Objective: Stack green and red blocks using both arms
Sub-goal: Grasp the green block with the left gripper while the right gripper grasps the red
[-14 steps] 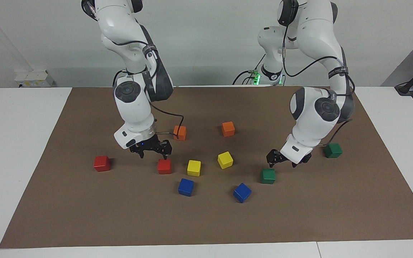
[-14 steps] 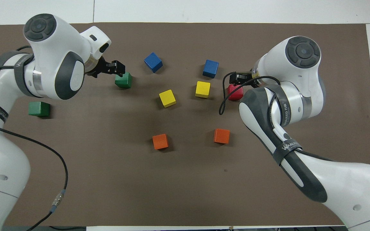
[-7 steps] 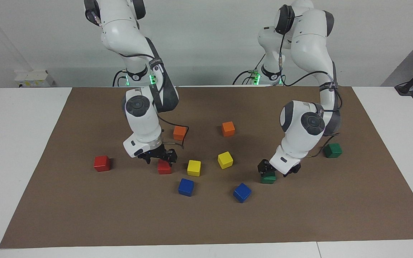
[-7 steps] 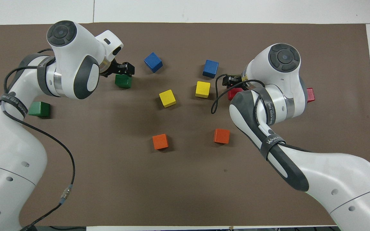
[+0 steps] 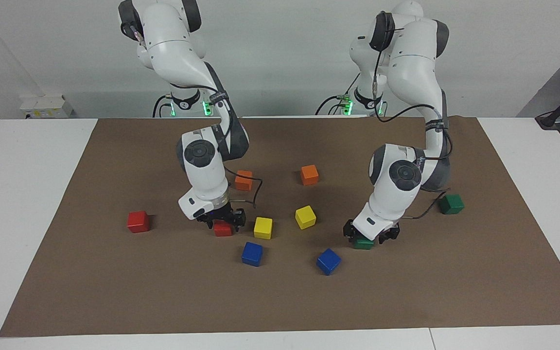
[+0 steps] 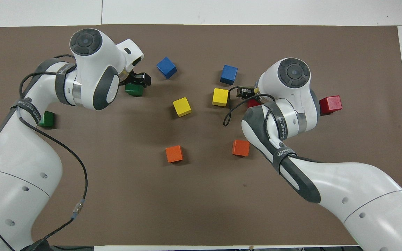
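My right gripper (image 5: 222, 221) is down at the mat with its fingers open on either side of a red block (image 5: 223, 229); the overhead view shows that block (image 6: 253, 103) mostly hidden under the wrist. My left gripper (image 5: 370, 234) is down with its fingers open astride a green block (image 5: 363, 242), which also shows in the overhead view (image 6: 133, 90). The second red block (image 5: 138, 221) lies alone toward the right arm's end of the table. The second green block (image 5: 451, 204) lies toward the left arm's end, a little nearer to the robots.
Two yellow blocks (image 5: 263, 227) (image 5: 305, 217) lie between the grippers, one right beside the red block. Two blue blocks (image 5: 252, 253) (image 5: 328, 261) lie farther from the robots, two orange ones (image 5: 244, 180) (image 5: 309, 174) nearer. A brown mat (image 5: 114, 291) covers the table.
Both grippers have come down from above the mat to it, each now straddling its block: the right on the red one, the left on the green one. No block has moved.
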You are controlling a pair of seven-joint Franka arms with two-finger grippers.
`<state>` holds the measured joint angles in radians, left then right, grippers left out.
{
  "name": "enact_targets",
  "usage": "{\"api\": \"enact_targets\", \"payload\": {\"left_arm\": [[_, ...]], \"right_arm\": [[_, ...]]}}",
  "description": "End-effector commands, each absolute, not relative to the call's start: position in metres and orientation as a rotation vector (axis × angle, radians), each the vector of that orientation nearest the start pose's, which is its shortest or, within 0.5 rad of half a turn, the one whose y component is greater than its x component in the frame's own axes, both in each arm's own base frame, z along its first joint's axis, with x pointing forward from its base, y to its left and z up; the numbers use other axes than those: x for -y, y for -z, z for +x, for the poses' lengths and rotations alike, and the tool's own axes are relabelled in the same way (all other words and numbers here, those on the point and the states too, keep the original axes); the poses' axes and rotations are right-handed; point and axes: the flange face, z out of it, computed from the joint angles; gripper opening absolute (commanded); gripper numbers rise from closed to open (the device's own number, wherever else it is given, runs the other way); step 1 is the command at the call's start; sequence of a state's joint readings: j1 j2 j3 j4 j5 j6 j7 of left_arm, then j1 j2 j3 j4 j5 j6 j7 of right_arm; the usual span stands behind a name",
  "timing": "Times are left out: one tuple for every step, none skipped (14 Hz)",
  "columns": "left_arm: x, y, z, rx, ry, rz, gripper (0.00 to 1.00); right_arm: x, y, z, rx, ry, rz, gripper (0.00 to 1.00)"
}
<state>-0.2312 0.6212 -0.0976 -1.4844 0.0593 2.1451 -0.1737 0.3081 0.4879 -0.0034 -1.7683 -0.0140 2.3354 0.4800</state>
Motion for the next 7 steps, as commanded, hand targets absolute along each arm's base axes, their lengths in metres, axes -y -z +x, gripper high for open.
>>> {"api": "enact_targets", "payload": {"left_arm": [[0.221, -0.316, 0.688, -0.294, 0.092, -3.124, 0.92], [0.225, -0.316, 0.686, -0.303, 0.104, -3.126, 0.8], [0.225, -0.312, 0.685, -0.304, 0.094, -3.124, 0.59], [0.227, -0.309, 0.682, -0.31, 0.085, -3.123, 0.34], [0.226, -0.308, 0.68, -0.309, 0.066, -3.121, 0.0], [0.226, -0.308, 0.68, -0.309, 0.061, -3.121, 0.0], [0.226, -0.308, 0.68, -0.309, 0.054, -3.121, 0.0]], "right_arm": [[-0.193, -0.297, 0.633, -0.166, 0.131, -3.137, 0.36], [-0.186, -0.303, 0.636, -0.154, 0.112, -3.147, 0.11], [-0.18, -0.322, 0.641, -0.143, 0.098, -3.157, 0.0], [-0.17, -0.345, 0.648, -0.12, 0.073, -3.167, 0.0], [-0.158, -0.37, 0.654, -0.059, 0.047, -3.178, 0.0], [-0.14, -0.391, 0.661, -0.007, 0.042, -3.181, 0.0], [-0.109, -0.412, 0.663, 0.047, 0.064, -3.179, 0.0]]}}
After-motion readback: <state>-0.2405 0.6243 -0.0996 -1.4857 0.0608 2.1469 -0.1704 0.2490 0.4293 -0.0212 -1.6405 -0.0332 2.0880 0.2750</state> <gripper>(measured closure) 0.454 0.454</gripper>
